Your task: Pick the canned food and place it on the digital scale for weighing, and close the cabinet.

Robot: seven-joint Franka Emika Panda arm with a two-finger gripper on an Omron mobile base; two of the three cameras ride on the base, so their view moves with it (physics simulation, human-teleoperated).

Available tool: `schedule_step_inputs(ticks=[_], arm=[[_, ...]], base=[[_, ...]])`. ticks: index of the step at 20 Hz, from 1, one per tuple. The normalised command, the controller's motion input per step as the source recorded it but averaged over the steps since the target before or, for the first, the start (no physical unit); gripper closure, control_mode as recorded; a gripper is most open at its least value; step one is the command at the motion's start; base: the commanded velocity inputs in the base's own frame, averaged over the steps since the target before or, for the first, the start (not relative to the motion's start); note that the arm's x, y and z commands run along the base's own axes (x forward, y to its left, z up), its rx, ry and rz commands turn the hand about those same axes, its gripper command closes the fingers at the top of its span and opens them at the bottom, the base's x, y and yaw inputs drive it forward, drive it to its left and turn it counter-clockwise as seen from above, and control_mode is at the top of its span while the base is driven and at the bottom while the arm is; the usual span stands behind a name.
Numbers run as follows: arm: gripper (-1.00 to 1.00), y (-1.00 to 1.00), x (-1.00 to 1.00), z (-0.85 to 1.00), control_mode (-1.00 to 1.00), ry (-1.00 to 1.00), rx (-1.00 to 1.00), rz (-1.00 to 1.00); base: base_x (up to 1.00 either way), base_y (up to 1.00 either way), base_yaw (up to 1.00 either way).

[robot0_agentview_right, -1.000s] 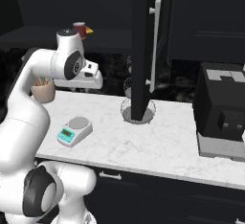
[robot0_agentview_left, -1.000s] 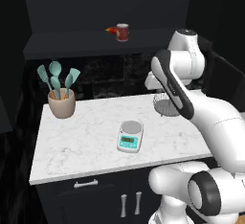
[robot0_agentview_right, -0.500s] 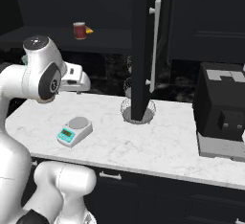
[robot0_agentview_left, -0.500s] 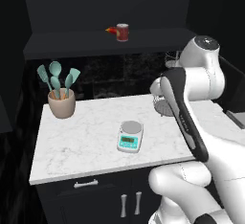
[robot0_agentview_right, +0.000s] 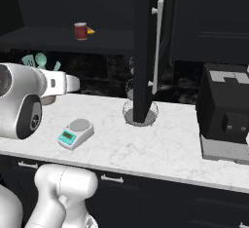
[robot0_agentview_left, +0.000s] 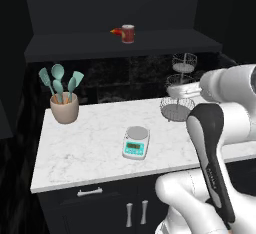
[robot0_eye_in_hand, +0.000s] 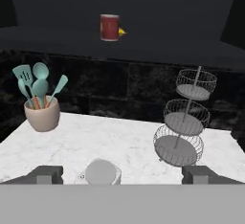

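Observation:
The canned food (robot0_agentview_left: 128, 33) (robot0_agentview_right: 80, 30) (robot0_eye_in_hand: 109, 27) is a dark-red can standing upright on the shelf of the open cabinet (robot0_agentview_left: 165, 42). The cabinet's right door (robot0_agentview_right: 142, 51) swings out edge-on over the counter, its long silver handle (robot0_agentview_right: 156, 44) facing right. The digital scale (robot0_agentview_left: 136, 142) (robot0_agentview_right: 75, 132) (robot0_eye_in_hand: 100, 173) sits on the marble counter with its plate bare. My gripper (robot0_eye_in_hand: 122, 175) is open, its fingertips (robot0_eye_in_hand: 45, 174) wide apart, well back from the shelf and above the scale, with nothing held.
A red-and-yellow packet (robot0_agentview_left: 117, 31) lies just behind the can. A pot of teal utensils (robot0_agentview_left: 64, 107) stands at the counter's left, a tiered wire basket (robot0_agentview_left: 179, 95) at the back right. A black appliance (robot0_agentview_right: 226, 115) occupies the far right counter.
My arm has folded back toward the base and looms larger in both base views. The jaws are open, as before. Can and scale have not moved.

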Motion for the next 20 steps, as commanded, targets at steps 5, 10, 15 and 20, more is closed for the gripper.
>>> schedule_step_inputs(ticks=[5,10,15,20], arm=[[-1.0,0.0,-0.17,0.93,-1.0,-0.21,0.06,0.01],[-1.0,0.03,0.03,0.62,-1.0,-0.13,0.09,0.04],[-1.0,0.0,0.57,-0.04,-1.0,0.0,0.0,0.04],[-1.0,0.1,0.56,0.02,-1.0,0.0,0.0,-0.01]], base=[[0.0,0.0,0.0],[0.0,0.0,0.0],[0.0,0.0,0.0],[0.0,0.0,0.0]])
